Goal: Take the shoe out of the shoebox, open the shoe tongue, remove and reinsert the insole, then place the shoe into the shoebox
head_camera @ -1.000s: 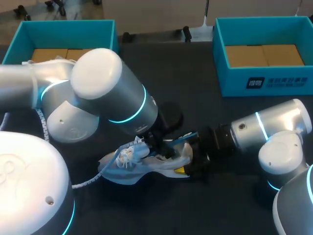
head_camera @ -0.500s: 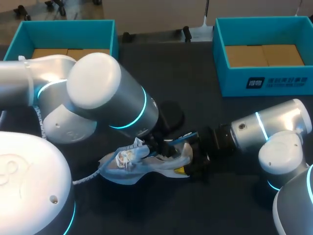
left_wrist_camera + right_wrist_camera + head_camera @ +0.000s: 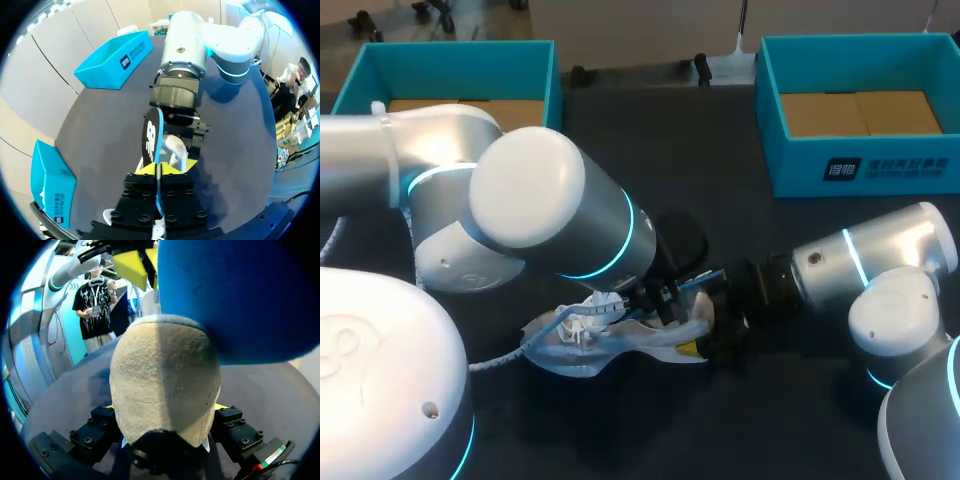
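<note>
Resting on the dark table [image 3: 720,220], the shoe [image 3: 620,340] was clamped at its heel by the right gripper [image 3: 165,412], and the blue insole [image 3: 151,137] was pinched edge-on by the nearly closed left gripper [image 3: 160,169].

A dark table [image 3: 715,170] (matte, flat) fills the scene.

1. Setting: a robotics lab test station.
2. Two grey robot arms, the left arm [image 3: 530,220] and the right arm [image 3: 860,270], each with lit blue joint rings, meet over one dark worktop [image 3: 740,250].
3. Two open teal boxes, the left box [image 3: 460,70] and the right box [image 3: 800,165], stand at the worktop's far corners.
</note>
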Available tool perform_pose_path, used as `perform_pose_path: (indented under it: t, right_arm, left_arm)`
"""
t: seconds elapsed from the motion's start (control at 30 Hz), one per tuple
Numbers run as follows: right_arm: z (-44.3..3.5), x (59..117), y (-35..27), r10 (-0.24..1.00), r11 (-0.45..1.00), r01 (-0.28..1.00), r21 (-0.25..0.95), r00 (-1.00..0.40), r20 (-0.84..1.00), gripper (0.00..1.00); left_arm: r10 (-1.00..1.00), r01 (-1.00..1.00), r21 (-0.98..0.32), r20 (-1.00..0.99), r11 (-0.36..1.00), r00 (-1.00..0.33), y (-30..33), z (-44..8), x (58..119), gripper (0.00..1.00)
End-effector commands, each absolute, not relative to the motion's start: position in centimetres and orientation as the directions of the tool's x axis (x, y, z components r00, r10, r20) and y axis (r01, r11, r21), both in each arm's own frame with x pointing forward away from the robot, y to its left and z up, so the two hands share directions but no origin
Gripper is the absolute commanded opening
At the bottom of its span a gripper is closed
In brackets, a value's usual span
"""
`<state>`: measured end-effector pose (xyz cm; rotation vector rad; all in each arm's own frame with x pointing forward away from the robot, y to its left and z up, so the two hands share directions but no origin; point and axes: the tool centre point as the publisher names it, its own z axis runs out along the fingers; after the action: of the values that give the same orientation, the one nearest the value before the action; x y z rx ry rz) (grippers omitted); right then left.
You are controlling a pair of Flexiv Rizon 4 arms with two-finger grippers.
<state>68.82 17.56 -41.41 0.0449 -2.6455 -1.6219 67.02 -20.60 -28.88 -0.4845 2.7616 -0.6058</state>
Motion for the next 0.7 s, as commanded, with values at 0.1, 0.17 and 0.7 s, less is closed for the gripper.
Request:
perform_pose_path:
  t: [0.1, 0.17, 0.7]
  right_arm:
    - [-41.3, 68.8, 17.7, -0.044, 0.459, -0.004, 0.888, -0.999, 0.018, 0.0]
    - [-41.3, 68.8, 17.7, -0.044, 0.459, -0.004, 0.888, -0.999, 0.018, 0.0]
    - [-41.3, 68.8, 17.7, -0.044, 0.459, -0.004, 0.888, -0.999, 0.018, 0.0]
  left_arm:
    - [-0.38, -0.269, -0.457, -0.169, 0.848, -0.909, -19.9, -27.8, 67.6, 0.0]
    - [-0.384, -0.27, -0.457, -0.175, 0.848, -0.907, -20.0, -27.8, 67.9, 0.0]
    - [-0.381, -0.273, -0.436, -0.183, 0.858, -0.906, -20.8, -29.2, 69.0, 0.51]
